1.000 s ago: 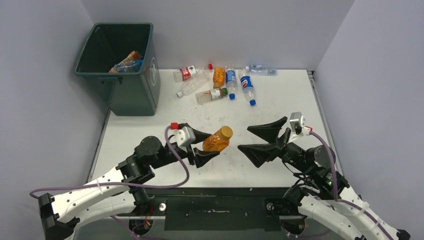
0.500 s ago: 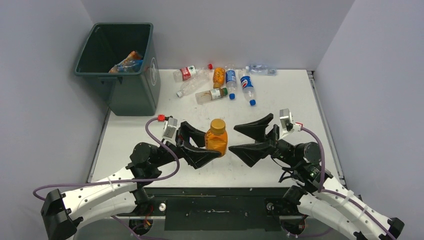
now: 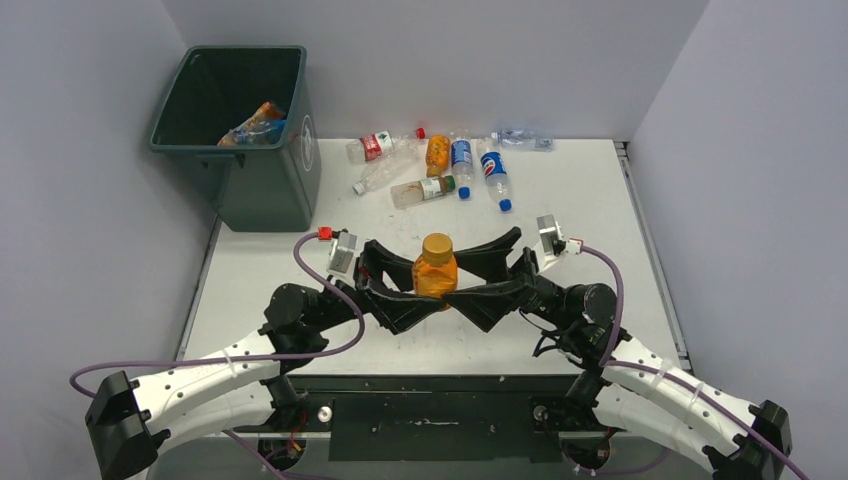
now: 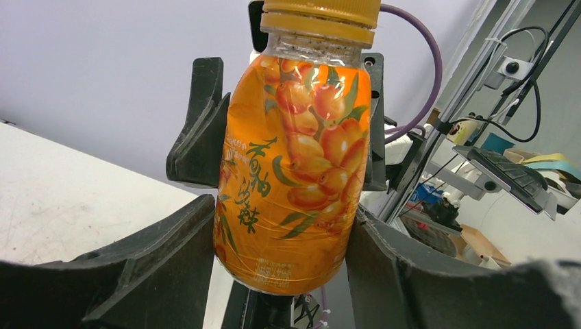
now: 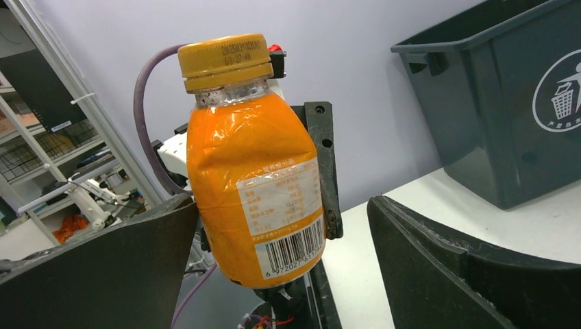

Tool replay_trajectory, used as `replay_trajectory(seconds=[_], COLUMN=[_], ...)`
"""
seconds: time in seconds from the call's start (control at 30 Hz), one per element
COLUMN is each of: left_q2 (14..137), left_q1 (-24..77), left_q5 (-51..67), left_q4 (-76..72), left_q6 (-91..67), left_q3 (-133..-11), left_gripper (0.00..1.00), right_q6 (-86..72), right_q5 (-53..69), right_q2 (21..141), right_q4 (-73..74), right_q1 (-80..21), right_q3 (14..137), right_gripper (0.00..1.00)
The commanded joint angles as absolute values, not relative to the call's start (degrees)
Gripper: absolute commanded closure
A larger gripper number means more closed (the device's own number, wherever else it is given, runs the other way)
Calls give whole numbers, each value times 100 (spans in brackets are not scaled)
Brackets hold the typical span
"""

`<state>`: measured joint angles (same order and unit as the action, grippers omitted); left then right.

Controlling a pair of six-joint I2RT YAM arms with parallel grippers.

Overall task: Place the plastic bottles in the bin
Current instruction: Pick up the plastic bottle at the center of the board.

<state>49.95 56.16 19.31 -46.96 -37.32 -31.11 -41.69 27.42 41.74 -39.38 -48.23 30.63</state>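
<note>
The left end effector (image 3: 428,285) is gripping an orange bottle (image 3: 436,272) upright above the near middle of the tabletop (image 3: 600,190), its two black fingers pressing on opposite sides of the wrapped body, as the left wrist view shows (image 4: 284,216). The bottle is wearing a yellow-orange cap (image 5: 225,58), and its label is showing berries on one face and a barcode on the other. The right end effector (image 3: 457,282) is reaching in from the opposite side with its jaws spread wide around the same bottle. In the right wrist view (image 5: 281,205) one finger is sitting right beside the bottle, while the other is standing well apart from it with bare tabletop showing in the gap, so it is not clamping anything. The bin (image 3: 270,190) is standing at the far left corner, with its round white sticker (image 3: 306,128) facing the tabletop, and a few bottles (image 3: 255,125) are lying inside it. The rest of the plastic bottles (image 3: 440,165) are lying loose in a cluster along the far edge of the tabletop, to the right of the bin.
</note>
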Motion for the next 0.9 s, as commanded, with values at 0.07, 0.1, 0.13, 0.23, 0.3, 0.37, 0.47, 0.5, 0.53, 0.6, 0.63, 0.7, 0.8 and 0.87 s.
replay_trajectory(seconds=[0.07,0.1,0.13,0.23,0.3,0.37,0.47,0.5,0.53,0.6,0.63,0.7,0.8,0.87], left_q2=[5012,5030,5047,5062,5054,5038,5004,4990,4980,4966,4958,4953,4948,4933], left_q1=[5669,5673,5682,5725,5755,5772,5790,5813,5817,5827,5840,5847,5853,5854], left_q5=[1897,1898,1907,1910,1867,1819,1713,1684,1653,1627,1626,1628,1631,1630], left_q4=[-4961,-4956,-4927,-4834,-4734,-4681,-4452,-4386,-4343,-4320,-4324,-4331,-4324,-4324], left_q6=[-3669,-3653,-3632,-3517,-3442,-3379,-3226,-3174,-3144,-3113,-3108,-3098,-3085,-3085], left_q3=[-3226,-3240,-3249,-3290,-3304,-3302,-3326,-3337,-3335,-3323,-3322,-3322,-3338,-3340], left_gripper=[86,86,86,87,85,83,81,81,82,83,84,85,86,86], right_q6=[-3981,-3889,-3835,-3743,-3721,-3710,-3730,-3753,-3761,-3767,-3765,-3760,-3750,-3710], right_q5=[2492,2465,2454,2393,2313,2283,2227,2231,2244,2247,2230,2232,2255,2236], right_q2=[4330,4382,4434,4565,4579,4590,4580,4599,4629,4683,4707,4760,4854,4890], right_q4=[-4423,-4337,-4266,-4167,-4173,-4218,-4292,-4297,-4298,-4298,-4298,-4291,-4328,-4274], right_q1=[-5085,-5139,-5180,-5282,-5321,-5347,-5379,-5379,-5387,-5403,-5409,-5421,-5469,-5520], right_q3=[3192,3243,3288,3327,3306,3283,3281,3312,3347,3410,3433,3465,3493,3507], right_gripper=[5,9,15,37,45,51,54,46,35,24,24,26,34,50])
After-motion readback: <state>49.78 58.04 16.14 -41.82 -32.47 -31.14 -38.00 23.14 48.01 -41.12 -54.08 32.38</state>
